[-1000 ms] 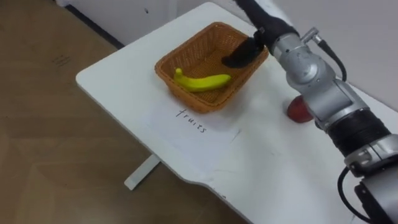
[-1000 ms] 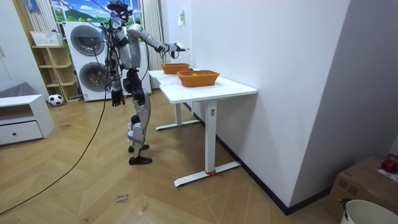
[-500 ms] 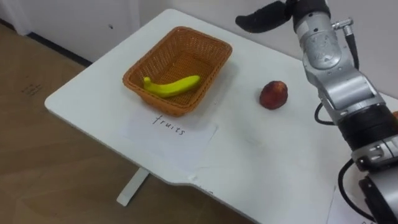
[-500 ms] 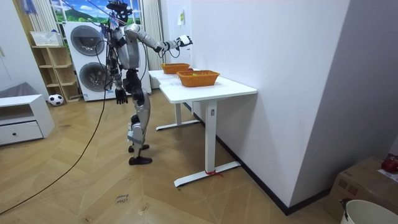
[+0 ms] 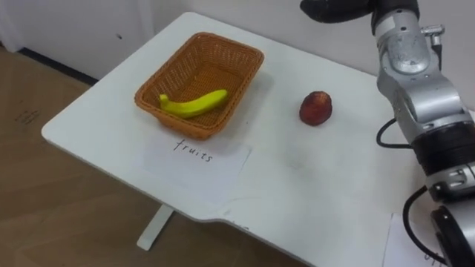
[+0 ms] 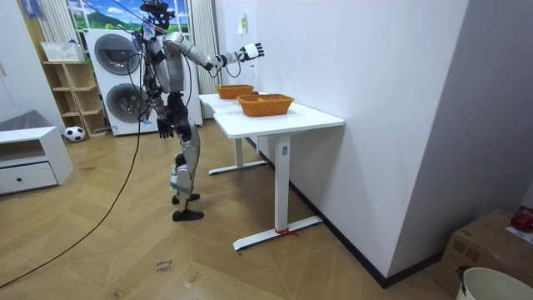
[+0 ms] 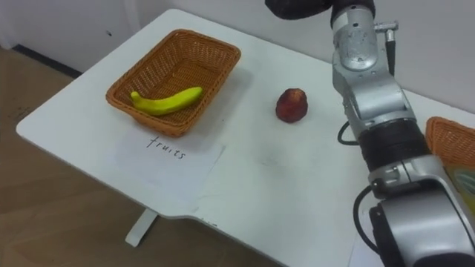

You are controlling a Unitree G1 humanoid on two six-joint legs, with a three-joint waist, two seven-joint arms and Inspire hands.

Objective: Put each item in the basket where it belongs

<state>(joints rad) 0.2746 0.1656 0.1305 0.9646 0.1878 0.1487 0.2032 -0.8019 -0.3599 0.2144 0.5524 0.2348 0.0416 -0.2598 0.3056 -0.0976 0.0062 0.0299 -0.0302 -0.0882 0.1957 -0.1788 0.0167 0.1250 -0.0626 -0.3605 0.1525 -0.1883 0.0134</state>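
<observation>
Look first at the fingers point(image 5: 313, 10) of your right hand point(image 5: 345, 10). They reach out straight and loose towards the wall, with nothing between them, and the room view shows them slightly apart. The hand is held high above the far side of the white table point(image 5: 319, 185), and its silver forearm runs down the right of the eye views.

Below the hand and nearer to you, the round red fruit point(image 5: 316, 108) lies on the bare table top, touching nothing. Its skin is dark red and mottled, lighter towards the top. It sits to the right of the rectangular orange-brown wicker basket point(image 5: 210, 65), clearly apart from it.

In that basket you have one curved yellow banana point(image 5: 194, 104). It lies along the near wall with its greenish stem end raised at the left. A white sheet of paper with a handwritten word point(image 5: 197, 157) lies flat on the table just in front of the basket.

At the right edge of the right eye view you can see part of a second wicker basket point(image 7: 449, 137).

The room view shows the robot standing upright at the table's side. Its left hand point(image 6: 164, 127) hangs by its hip, too small for you to tell the fingers.
</observation>
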